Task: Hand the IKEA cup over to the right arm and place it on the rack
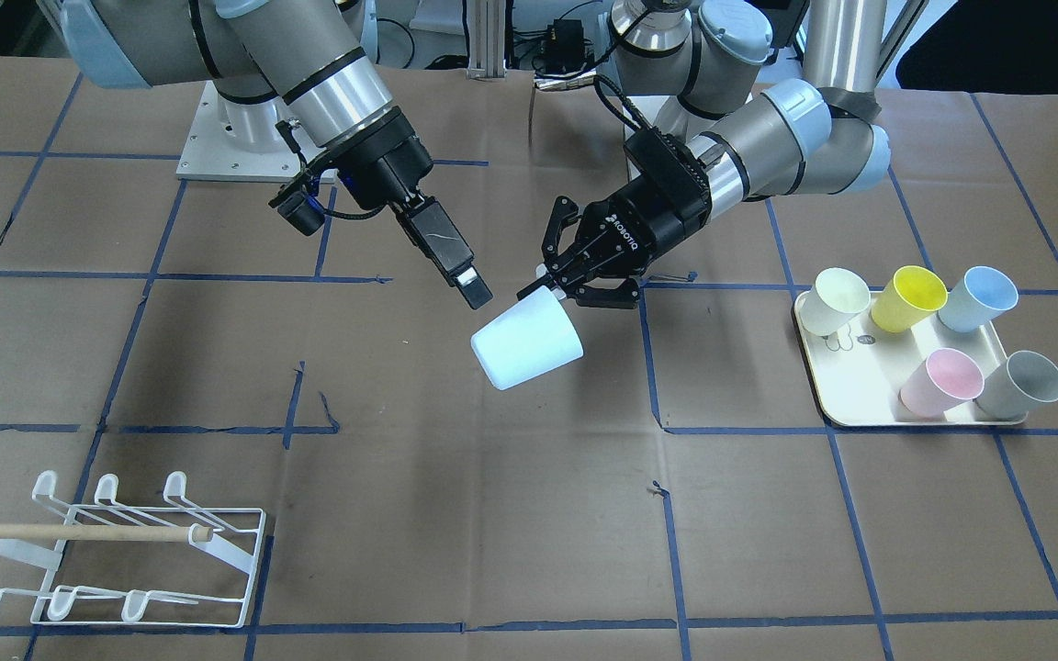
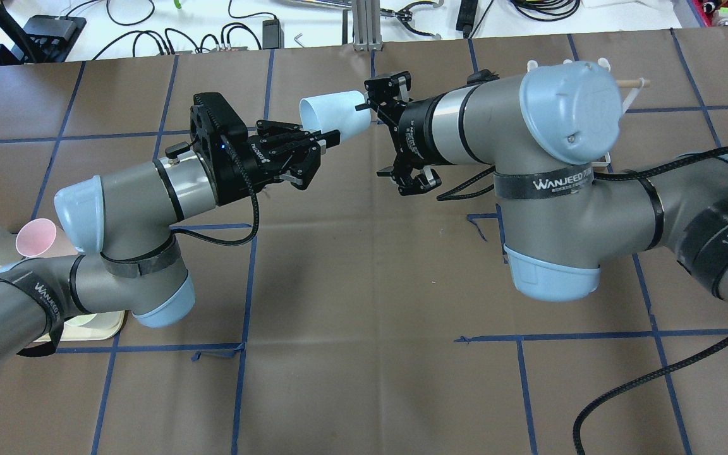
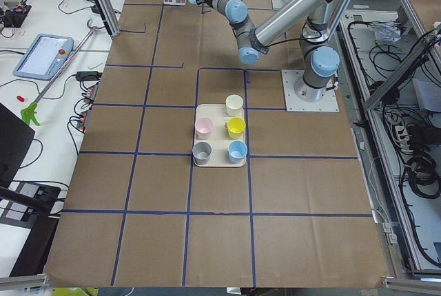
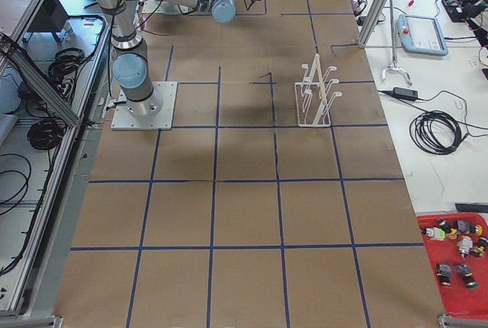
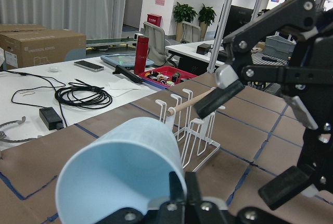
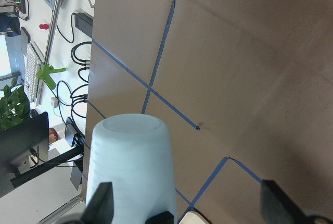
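The left arm comes in from the left side and reaches toward the far middle of the table. Its forearm is nearly level and its wrist is turned to the right. The left gripper is held above the table, its two fingers pinched on the rim wall of a pale blue cup, one inside and one outside. The right arm comes in from the right, bent at the elbow, with its forearm pointing left. The right gripper faces the left one with its jaws spread wide. The cup's closed end lies at their mouth, nearer one finger; whether it touches is unclear.
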### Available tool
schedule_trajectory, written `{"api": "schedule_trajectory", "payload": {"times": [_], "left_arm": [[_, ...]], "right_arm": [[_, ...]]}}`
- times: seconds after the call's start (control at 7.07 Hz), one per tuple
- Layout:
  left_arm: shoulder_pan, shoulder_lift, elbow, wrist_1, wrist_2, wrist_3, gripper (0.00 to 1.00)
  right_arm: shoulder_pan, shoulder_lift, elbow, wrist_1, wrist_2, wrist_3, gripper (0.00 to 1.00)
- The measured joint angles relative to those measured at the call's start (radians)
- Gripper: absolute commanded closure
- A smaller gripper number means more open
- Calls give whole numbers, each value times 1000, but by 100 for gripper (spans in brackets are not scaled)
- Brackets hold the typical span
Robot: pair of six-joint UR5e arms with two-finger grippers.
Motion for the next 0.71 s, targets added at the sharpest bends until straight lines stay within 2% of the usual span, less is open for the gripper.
{"api": "schedule_trajectory", "payload": {"times": [0.71], "left_arm": [[0,-1,0,0,1,0,100]], "right_arm": [[23,49,-49,-3,1,65,1]]}}
